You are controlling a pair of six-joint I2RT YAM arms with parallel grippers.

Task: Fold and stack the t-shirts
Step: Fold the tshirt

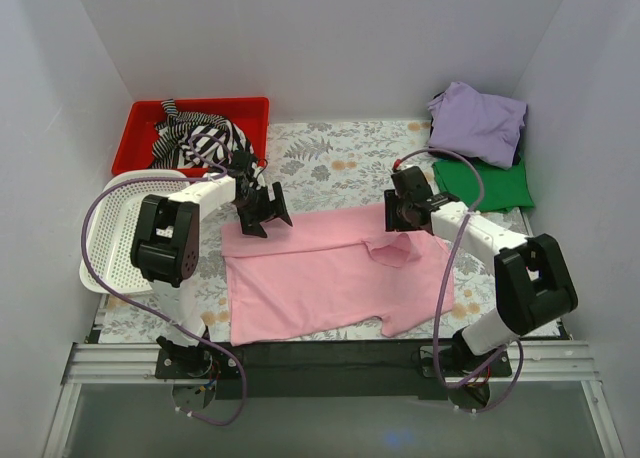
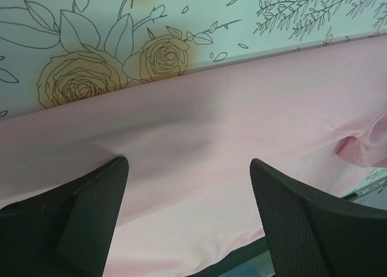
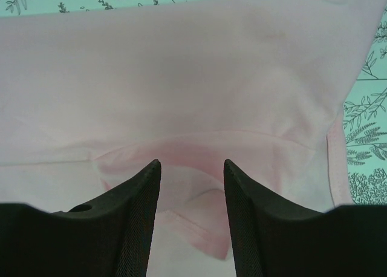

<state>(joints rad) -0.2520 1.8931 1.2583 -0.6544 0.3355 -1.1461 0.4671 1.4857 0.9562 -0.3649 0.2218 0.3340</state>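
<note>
While pink t-shirt lies partly folded, sleeve bunched, left end effector gaping, right end effector — grip unclear

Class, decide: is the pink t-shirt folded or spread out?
Mostly spread: the pink t-shirt lies flat, its far side folded over in a long strip.

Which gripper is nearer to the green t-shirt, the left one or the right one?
Right. The right gripper hangs over the pink t-shirt at its far edge, just left of the green t-shirt. The left gripper is farther off, at the opposite far corner.
</note>
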